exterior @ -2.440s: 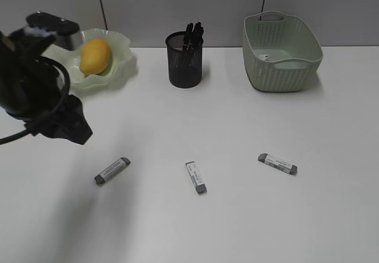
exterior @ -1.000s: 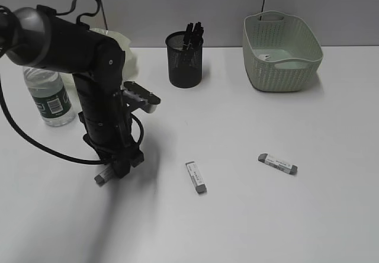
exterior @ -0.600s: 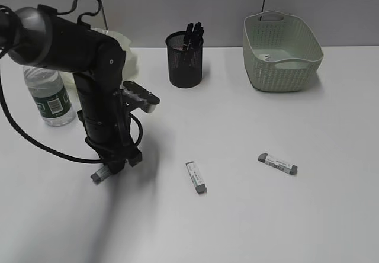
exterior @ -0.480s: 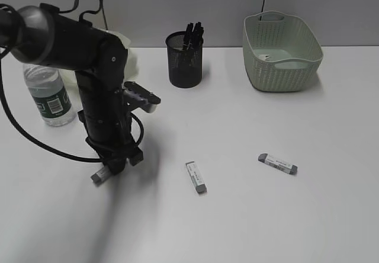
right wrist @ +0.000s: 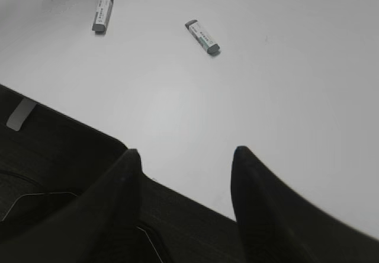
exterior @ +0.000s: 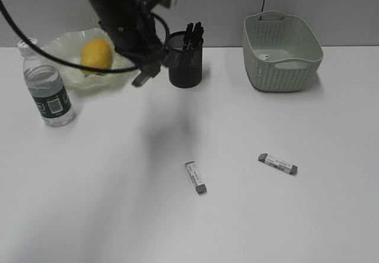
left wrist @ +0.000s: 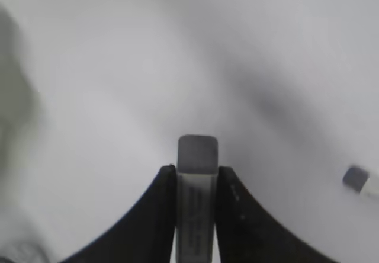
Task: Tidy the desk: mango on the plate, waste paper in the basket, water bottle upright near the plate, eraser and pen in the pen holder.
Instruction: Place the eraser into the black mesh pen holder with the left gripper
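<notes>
My left gripper [exterior: 148, 70] is shut on a grey-white eraser [exterior: 140, 79] and holds it in the air just left of the black mesh pen holder [exterior: 185, 64], which has pens in it. In the left wrist view the eraser [left wrist: 198, 150] sits between the jaws [left wrist: 197, 169]. The mango [exterior: 96, 55] lies on the wavy green plate [exterior: 71, 76]. The water bottle [exterior: 47, 94] stands upright left of the plate. Two more erasers [exterior: 196, 177] [exterior: 277, 164] lie on the desk [exterior: 266, 215]. My right gripper [right wrist: 186, 153] is open and empty over the desk's front edge.
The green basket [exterior: 281, 53] stands at the back right with a small white thing [exterior: 266, 56] inside. The right wrist view shows the two loose erasers [right wrist: 102, 14] [right wrist: 202, 37]. A grey wall rises behind the desk.
My left gripper has lifted the left eraser off the desk and carried it up and back, to beside the pen holder. The plate and mango show again.
</notes>
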Controlling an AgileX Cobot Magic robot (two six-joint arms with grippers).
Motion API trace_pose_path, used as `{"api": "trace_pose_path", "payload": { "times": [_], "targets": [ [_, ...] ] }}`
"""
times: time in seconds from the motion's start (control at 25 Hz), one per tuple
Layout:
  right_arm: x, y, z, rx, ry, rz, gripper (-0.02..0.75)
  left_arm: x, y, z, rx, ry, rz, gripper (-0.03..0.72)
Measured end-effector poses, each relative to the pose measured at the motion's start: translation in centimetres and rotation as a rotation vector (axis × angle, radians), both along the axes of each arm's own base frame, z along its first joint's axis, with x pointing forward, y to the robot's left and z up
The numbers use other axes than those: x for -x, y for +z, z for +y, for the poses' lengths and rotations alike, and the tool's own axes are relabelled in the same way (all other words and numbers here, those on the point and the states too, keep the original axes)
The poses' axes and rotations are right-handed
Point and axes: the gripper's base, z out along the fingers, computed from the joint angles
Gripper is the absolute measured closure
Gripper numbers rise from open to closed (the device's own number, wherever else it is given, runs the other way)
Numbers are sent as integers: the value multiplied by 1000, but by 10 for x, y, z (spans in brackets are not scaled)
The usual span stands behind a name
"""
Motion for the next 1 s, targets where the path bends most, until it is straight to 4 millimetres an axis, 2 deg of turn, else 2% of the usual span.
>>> {"api": "trace_pose_path", "payload": {
  "times": [0.16,0.4,0.52,0.72,1.0],
  "targets": [
    [0,0,0,0,0,0,341,-20,42,-14,159,2,-226,530],
    [0,0,-1,7,-4,-3,341,-41,65,-28,432,53,-474,530],
    [0,0,0,-3,0,2,341,-53,61,-29,524,102,-527,530],
    [-1,0,-1,5,-4,-6,341,-76,28,-25,608,210,-518,530],
    [0,0,0,-4,-1,-2,341,-91,-1,-23,647,281,-528,530]
  ]
}}
